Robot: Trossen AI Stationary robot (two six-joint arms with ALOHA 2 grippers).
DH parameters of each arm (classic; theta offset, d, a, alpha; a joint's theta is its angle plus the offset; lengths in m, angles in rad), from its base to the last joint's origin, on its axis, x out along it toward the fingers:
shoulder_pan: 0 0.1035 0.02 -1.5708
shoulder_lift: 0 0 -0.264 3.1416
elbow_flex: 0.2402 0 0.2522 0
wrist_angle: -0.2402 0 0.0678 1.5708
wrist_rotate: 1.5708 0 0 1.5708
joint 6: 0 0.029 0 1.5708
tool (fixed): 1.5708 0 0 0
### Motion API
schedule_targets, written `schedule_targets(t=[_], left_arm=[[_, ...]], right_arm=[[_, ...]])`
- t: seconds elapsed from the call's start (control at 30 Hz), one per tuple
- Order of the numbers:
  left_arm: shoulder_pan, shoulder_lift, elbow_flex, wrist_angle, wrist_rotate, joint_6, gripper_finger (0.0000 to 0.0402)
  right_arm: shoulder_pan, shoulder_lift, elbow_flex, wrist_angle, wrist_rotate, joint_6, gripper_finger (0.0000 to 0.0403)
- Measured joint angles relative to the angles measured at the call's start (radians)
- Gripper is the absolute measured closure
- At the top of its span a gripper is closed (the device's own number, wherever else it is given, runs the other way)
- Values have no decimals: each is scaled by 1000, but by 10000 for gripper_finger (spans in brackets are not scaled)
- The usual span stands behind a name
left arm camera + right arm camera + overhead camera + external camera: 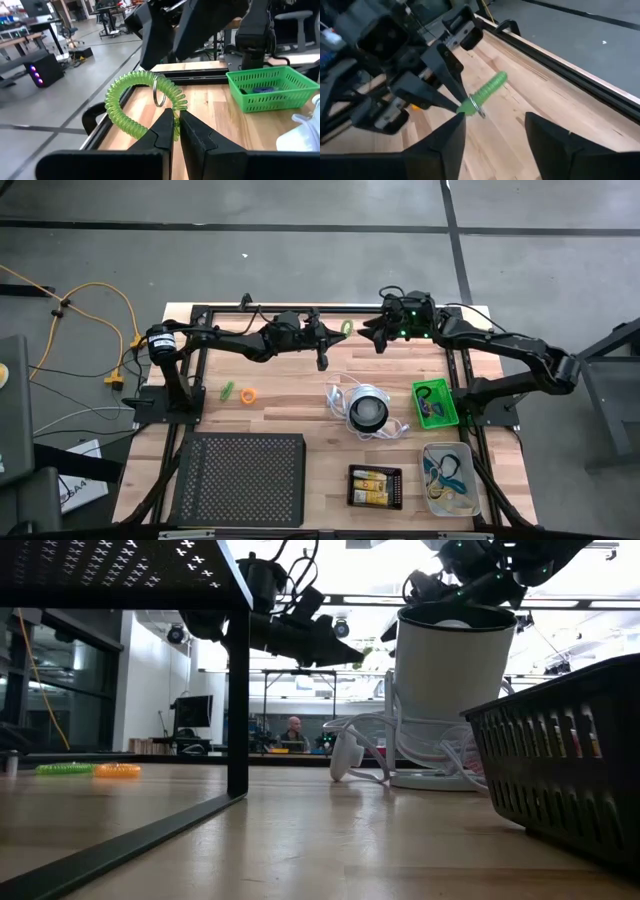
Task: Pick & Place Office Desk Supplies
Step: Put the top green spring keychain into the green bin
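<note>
Green coil loop (pixel 142 102) in left pincer (pixel 175 125); unlabelled.

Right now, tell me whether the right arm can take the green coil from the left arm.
Probably yes. The left tool holds the green coil up above the table, pinched shut on it; the right tool is open and facing it, with nothing between them.

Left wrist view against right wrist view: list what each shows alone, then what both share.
Only the left wrist view shows the green tray with something blue in it, and the left gripper from behind. Only the right wrist view shows the left arm from outside. Both share the right gripper, jaws open, and the green coil loop with its metal ring, pinched in the left jaws, over the wooden table.
</note>
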Motion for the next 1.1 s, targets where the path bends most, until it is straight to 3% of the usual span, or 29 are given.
schedule_targets(t=[0.2,0.87,1.1], left_arm=[[0,0,0,10,0,24,386],[0,0,0,8,3,108,386],[0,0,0,8,24,119,386]], right_arm=[[0,0,0,41,0,48,188],[32,113,-1,224,-20,149,188],[33,113,-1,236,-40,158,228]])
